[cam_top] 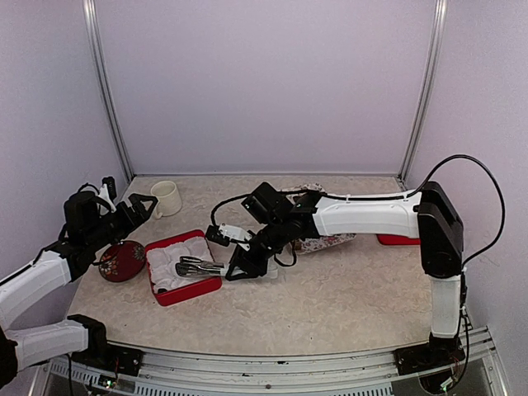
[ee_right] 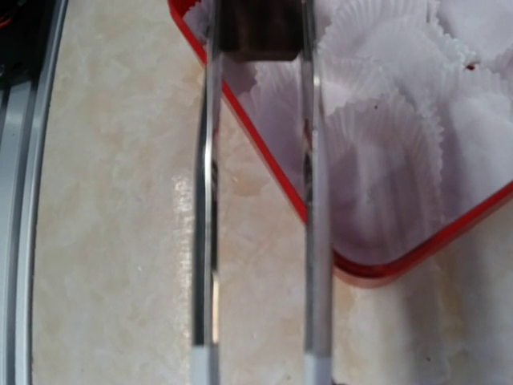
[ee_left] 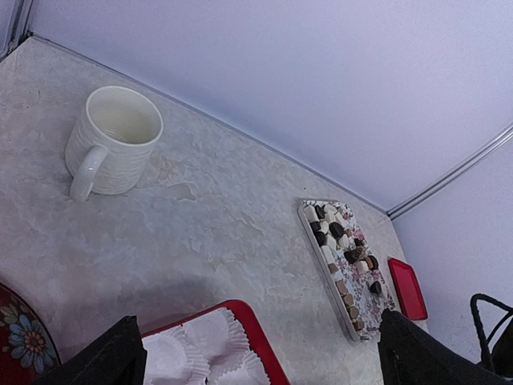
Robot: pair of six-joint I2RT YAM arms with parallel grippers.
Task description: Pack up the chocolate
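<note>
Our right jaws squeeze a pair of metal tongs [ee_right: 206, 200], and the tongs pinch one dark brown chocolate [ee_right: 258, 32]. We hold it over the red box [ee_right: 377, 271], at 8 o'clock on the surface [cam_top: 330, 297], so it can drop into a white paper cup [ee_right: 385, 152]. More chocolates [ee_left: 337, 231] wait on the flowery tray [ee_left: 357, 277], at 2 o'clock from the box. Our left jaws are wide open and hold nothing, out at 9 o'clock, we think to keep clear.

Chocolate [ee_left: 337, 230] on tray [ee_left: 350, 322], right of box [cam_top: 194, 290]
</note>
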